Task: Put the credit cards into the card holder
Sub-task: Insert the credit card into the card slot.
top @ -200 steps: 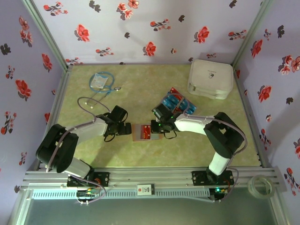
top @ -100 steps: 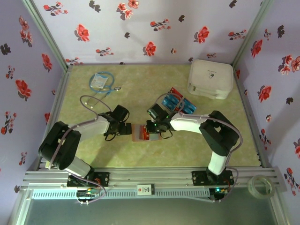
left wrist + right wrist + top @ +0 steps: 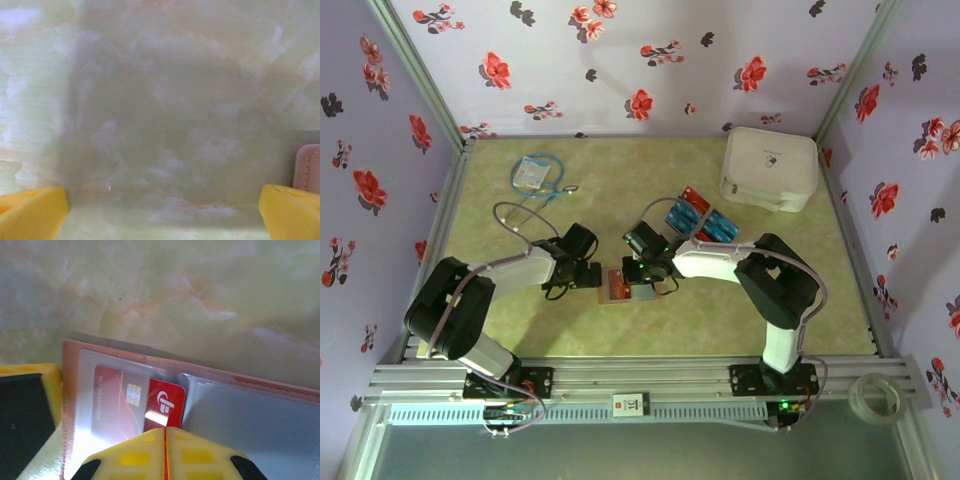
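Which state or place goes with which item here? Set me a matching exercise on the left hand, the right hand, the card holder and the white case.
Items:
1. left hand
2. right hand
3. card holder
4. white case

States or places:
A. shut on a red card
B. lying open on the table, between the two hands
C. open, over bare table
D. at the far right corner

Pairs: 1-C, 2-A, 3-B, 4-D

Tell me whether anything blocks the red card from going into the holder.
Nothing visible does. The right gripper is shut on the card, which is already partly under the clear sleeve of the holder.
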`<move>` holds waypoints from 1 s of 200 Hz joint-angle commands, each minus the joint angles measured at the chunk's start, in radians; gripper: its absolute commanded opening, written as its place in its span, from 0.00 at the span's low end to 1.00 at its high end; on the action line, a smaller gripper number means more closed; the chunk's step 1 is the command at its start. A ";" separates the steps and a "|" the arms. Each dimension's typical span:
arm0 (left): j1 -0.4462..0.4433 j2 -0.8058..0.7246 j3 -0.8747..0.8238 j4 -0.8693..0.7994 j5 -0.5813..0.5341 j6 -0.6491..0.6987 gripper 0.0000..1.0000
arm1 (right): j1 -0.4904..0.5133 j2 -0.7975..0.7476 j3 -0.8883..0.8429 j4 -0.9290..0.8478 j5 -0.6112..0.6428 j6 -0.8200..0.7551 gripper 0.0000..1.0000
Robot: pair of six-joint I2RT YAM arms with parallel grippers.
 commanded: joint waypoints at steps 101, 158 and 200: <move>-0.007 -0.020 -0.051 0.015 0.053 0.028 1.00 | 0.015 -0.105 -0.033 -0.038 0.040 0.000 0.08; -0.009 -0.047 -0.106 -0.009 0.045 0.005 1.00 | 0.016 -0.090 -0.083 0.004 0.025 0.013 0.07; -0.012 -0.011 -0.103 0.004 0.042 -0.001 1.00 | 0.016 -0.067 -0.080 0.026 0.007 0.018 0.06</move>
